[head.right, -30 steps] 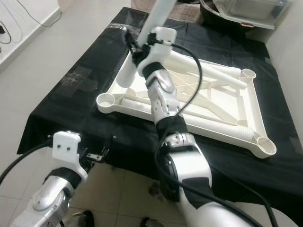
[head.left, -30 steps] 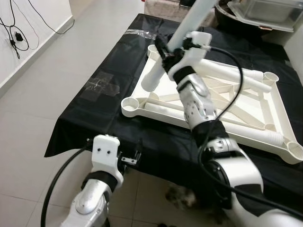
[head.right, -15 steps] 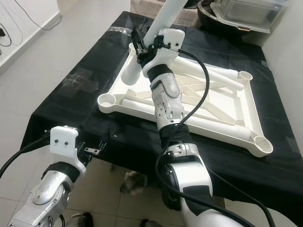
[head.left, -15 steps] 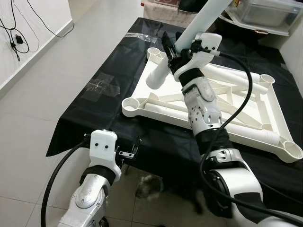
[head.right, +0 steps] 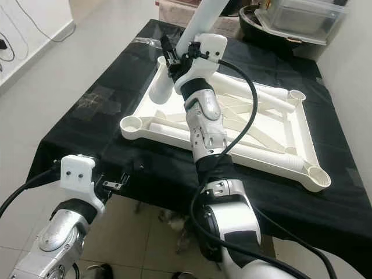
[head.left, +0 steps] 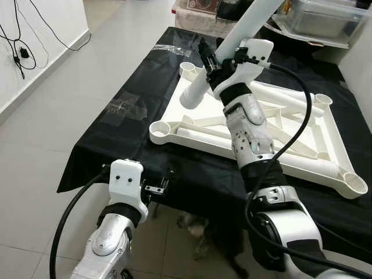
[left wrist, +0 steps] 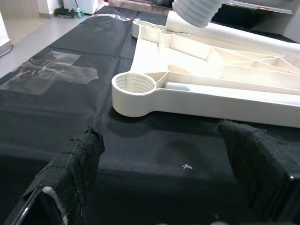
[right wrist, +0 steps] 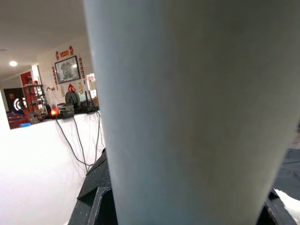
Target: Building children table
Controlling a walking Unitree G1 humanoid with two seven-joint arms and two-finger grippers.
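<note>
Left eye view showing the right tool (head.left: 210,64) clamping a long white plastic table leg (head.left: 229,51), fingers closed around its middle. Leg slanting: threaded lower end hanging below and to the robot's left of the tool, upper end running up and away past the tool toward the far right. Upside-down white plastic tabletop frame with ribbed underside (head.left: 263,135) lying flat on the black-covered surface (head.left: 113,131), beneath and just beyond the tool. Empty round corner socket at the frame's far left (head.left: 187,67) sitting almost directly under the leg's lower end, slightly beyond it; near-left socket (left wrist: 133,85) lying well back toward the robot. Judging the coming move as hinging on tipping the leg's long axis upright and lowering its end into that far-left socket. Right arm clearly nearer. Left tool (left wrist: 159,197) hovering low at the surface's near edge, taped fingers (left wrist: 72,173) spread apart, gripping nothing.
</note>
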